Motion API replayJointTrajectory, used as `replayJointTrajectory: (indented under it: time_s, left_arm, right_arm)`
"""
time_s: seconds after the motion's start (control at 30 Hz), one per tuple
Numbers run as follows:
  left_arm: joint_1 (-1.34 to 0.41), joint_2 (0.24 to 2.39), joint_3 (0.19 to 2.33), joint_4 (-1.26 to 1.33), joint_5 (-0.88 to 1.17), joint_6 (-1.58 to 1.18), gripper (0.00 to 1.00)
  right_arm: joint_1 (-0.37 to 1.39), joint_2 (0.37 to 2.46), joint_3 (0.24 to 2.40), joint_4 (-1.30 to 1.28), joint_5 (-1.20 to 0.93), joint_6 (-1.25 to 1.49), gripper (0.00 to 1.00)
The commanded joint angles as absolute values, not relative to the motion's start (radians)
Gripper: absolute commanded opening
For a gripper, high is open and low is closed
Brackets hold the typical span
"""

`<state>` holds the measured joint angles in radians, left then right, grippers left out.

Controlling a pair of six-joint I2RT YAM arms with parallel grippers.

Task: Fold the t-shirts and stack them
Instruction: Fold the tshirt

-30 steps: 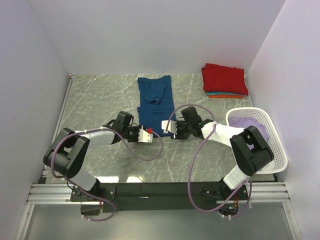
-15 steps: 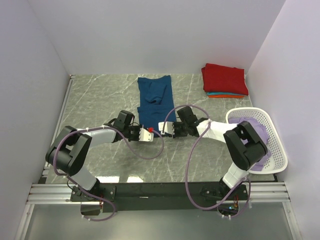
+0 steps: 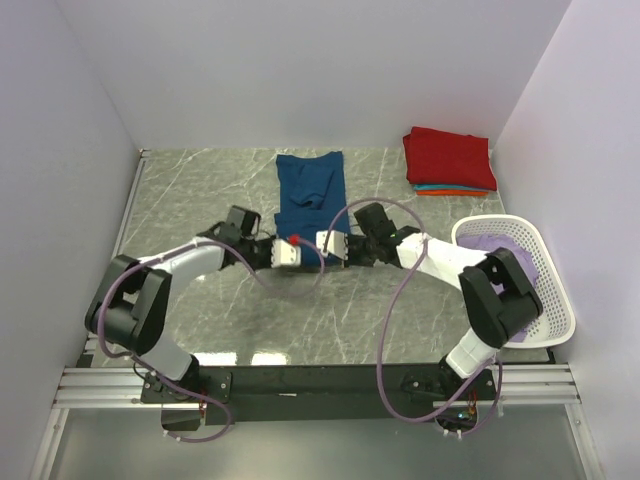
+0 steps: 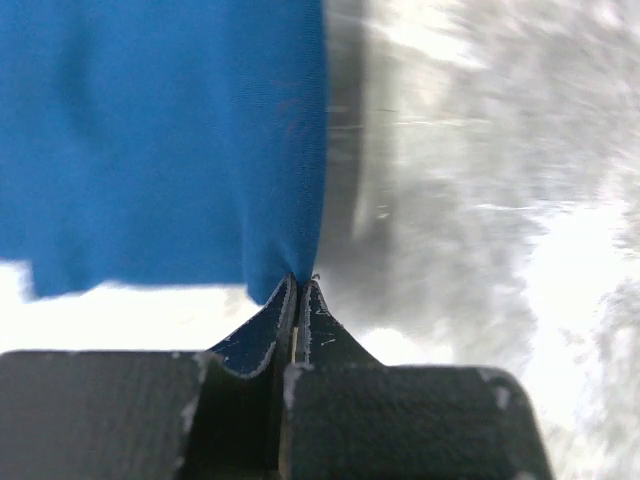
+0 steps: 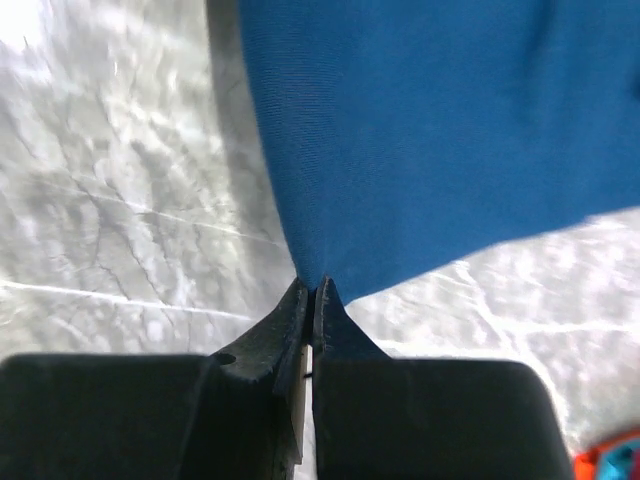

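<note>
A blue t-shirt (image 3: 311, 187) lies folded lengthways on the grey marble table (image 3: 200, 190), reaching toward the back wall. My left gripper (image 3: 290, 241) is shut on its near left corner (image 4: 285, 270). My right gripper (image 3: 322, 240) is shut on its near right corner (image 5: 315, 262). Both corners are lifted off the table, and the cloth (image 4: 170, 130) hangs away from the jaws. A stack of folded shirts (image 3: 449, 160), red on top, sits at the back right.
A white mesh basket (image 3: 543, 262) holding a purple garment (image 3: 493, 241) stands at the right edge. White walls close in the table on three sides. The arms' cables (image 3: 395, 300) loop over the near table.
Both grippers have shut and risen a little, lifting the shirt's near hem off the table.
</note>
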<state>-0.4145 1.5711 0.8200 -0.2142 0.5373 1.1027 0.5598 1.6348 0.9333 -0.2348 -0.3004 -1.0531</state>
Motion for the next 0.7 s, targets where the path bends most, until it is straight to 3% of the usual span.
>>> replayJointTrajectory:
  time_s: [0.0,0.3,0.67]
  left_arm:
    - [-0.359,1.488,0.945,-0.351,0.62,1.031,0.01]
    - [-0.318,1.37,1.02,-0.462,0.667,1.009,0.01]
    - [-0.434,0.996,0.916,-1.009,0.783,1.082,0.01]
  right_arm:
    - [0.543,1.523,1.041,-0.343,-0.337,-0.965,0.0]
    - [0.517,1.491,1.2,-0.52,-0.356,-0.897,0.0]
    - [0.626,1.151,1.063,-0.84,-0.442,-0.812,0.0]
